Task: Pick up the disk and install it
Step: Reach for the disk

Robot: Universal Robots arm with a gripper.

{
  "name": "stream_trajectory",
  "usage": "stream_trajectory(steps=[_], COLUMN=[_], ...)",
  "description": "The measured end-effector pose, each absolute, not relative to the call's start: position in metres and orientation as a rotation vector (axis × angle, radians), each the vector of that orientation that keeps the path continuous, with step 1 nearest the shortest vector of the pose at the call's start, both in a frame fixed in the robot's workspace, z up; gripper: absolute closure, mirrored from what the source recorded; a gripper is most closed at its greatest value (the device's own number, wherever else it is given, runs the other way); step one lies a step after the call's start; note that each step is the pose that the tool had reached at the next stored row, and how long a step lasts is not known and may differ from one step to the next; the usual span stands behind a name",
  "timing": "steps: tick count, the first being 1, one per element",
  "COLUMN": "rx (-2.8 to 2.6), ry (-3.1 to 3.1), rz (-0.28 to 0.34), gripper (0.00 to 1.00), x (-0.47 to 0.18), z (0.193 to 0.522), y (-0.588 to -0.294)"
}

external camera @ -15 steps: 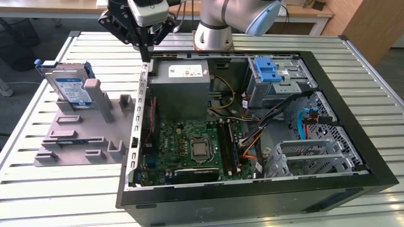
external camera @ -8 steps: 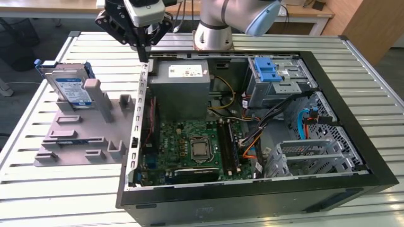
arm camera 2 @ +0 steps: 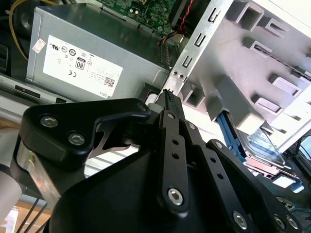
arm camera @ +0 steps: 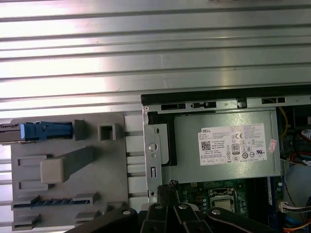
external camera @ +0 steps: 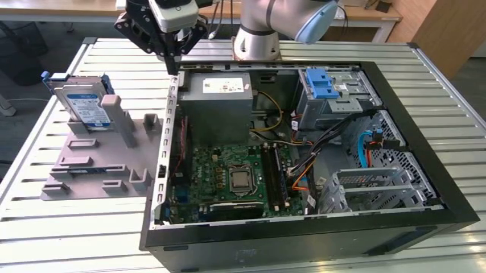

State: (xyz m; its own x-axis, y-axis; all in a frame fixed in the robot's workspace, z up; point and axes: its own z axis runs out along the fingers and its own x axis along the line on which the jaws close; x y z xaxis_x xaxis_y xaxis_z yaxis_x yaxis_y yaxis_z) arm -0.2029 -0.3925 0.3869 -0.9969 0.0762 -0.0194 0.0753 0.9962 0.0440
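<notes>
**Exterior view.** The tool (external camera: 174, 67) hangs with its fingers drawn together and nothing between them. Its tips point down just above a corner of the open computer case (external camera: 425, 187), at the end of the side wall. The power supply (external camera: 220, 94) sits inside the case just beside the tips. The disk (external camera: 85, 107) stands on edge in a grey fixture (external camera: 91, 170) on the slatted surface (external camera: 45, 227). It is outside the case, well apart from the tool and lower than it, toward the exterior view's left. A blue bracket (external camera: 322, 85) tops the drive cage, far across the case from the tool.

**Second wrist view.** I see the tool (arm camera 2: 169, 94) closed to a single point just short of the perforated case wall (arm camera 2: 194, 48); I cannot tell whether they touch. The power supply (arm camera 2: 97, 53) lies to one side of the tips. The fixture (arm camera 2: 252, 63) and the disk (arm camera 2: 265, 148) lie to the other side, beyond the wall.

**First wrist view.** The tool (arm camera: 168, 187) sits over the wall line, tips together. The disk (arm camera: 46, 130), seen edge-on with its blue rail uppermost, stands at the fixture's (arm camera: 63, 170) far end, apart from the tool. The power supply (arm camera: 223, 145) lies close on the opposite side.
</notes>
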Motion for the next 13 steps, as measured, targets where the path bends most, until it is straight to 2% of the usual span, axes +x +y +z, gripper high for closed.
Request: stream_trajectory(steps=[13], rx=[0.118], ry=[3.118], rz=[0.067], gripper=[0.89], x=[-0.215], z=[0.387], y=[-0.392])
